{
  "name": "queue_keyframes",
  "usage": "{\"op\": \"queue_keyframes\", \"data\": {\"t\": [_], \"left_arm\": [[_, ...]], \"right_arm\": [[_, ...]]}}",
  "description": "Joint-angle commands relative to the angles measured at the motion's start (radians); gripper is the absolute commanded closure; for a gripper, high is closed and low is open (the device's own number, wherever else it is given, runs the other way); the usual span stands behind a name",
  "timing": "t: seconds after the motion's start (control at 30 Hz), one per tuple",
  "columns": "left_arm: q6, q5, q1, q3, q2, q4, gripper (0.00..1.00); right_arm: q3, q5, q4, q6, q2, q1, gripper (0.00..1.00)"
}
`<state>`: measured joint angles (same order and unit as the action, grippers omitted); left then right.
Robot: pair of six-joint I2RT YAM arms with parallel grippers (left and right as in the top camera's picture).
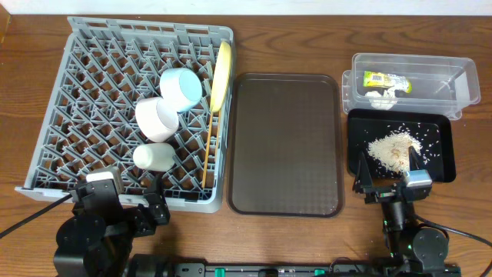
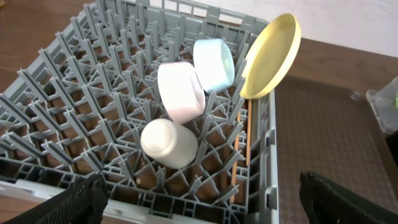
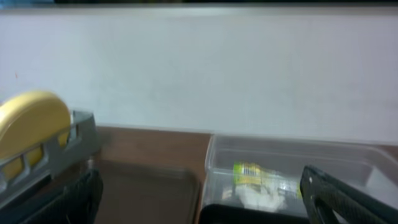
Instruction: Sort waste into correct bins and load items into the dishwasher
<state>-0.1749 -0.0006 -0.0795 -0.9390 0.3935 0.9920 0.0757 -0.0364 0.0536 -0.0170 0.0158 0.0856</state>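
In the grey dishwasher rack (image 1: 100, 92) a yellow plate (image 1: 221, 73) stands on edge at its right side. A light-blue bowl (image 1: 181, 87), a white bowl (image 1: 157, 118) and a small white cup (image 1: 154, 157) lie on the pegs, with chopsticks (image 1: 206, 150) beside them. The clear bin (image 1: 430, 77) holds the yellow-green wrapper (image 1: 384, 80) and a white tissue (image 1: 382, 95). Rice scraps (image 1: 392, 148) lie in the black bin (image 1: 442, 154). My left gripper (image 2: 202, 202) hangs open over the rack's near edge. My right gripper (image 3: 205, 199) is open by the black bin's near end, holding nothing.
A dark-brown serving tray (image 1: 286, 142) lies between the rack and the bins, with nothing on it. Both arm bases sit at the table's near edge. A pale wall (image 3: 199, 74) stands behind the table.
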Motion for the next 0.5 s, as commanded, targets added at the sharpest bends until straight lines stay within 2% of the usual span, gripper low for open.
{"op": "queue_keyframes", "data": {"t": [0.0,0.27,0.47], "left_arm": [[0.021,-0.008,0.000,0.001,-0.002,0.001,0.02],[0.021,-0.008,0.000,0.001,-0.002,0.001,0.02],[0.021,-0.008,0.000,0.001,-0.002,0.001,0.02]], "right_arm": [[-0.071,0.003,0.097,0.007,-0.011,0.009,0.01],[-0.069,0.004,-0.134,0.007,-0.010,0.009,0.01],[-0.070,0.006,-0.126,0.007,-0.003,0.009,0.01]]}}
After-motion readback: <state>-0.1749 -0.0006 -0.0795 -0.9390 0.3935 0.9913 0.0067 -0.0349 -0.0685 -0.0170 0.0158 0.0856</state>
